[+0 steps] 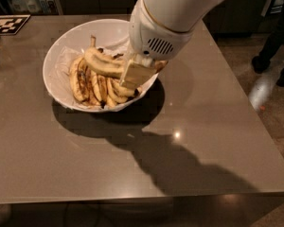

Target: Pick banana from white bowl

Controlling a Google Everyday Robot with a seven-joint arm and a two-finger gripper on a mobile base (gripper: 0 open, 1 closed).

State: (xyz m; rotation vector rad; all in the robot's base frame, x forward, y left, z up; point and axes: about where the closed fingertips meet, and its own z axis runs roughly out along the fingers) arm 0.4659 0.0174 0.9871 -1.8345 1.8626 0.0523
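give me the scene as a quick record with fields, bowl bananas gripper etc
surface: brown table
white bowl: on the table's far left part, lined with white paper
banana: long, pale yellow, lying across the top of the pile, right end sticking out past the gripper
other bananas: shorter, browner, packed side by side under it
gripper: over the bowl's right side, reaching down into it at the banana's middle
task state: banana not yet out of the bowl
also there: black and white marker tag at the far left corner

Dim; hand (pixel 135 75) above white bowl (pixel 51 66) shadows table (pixel 75 169).
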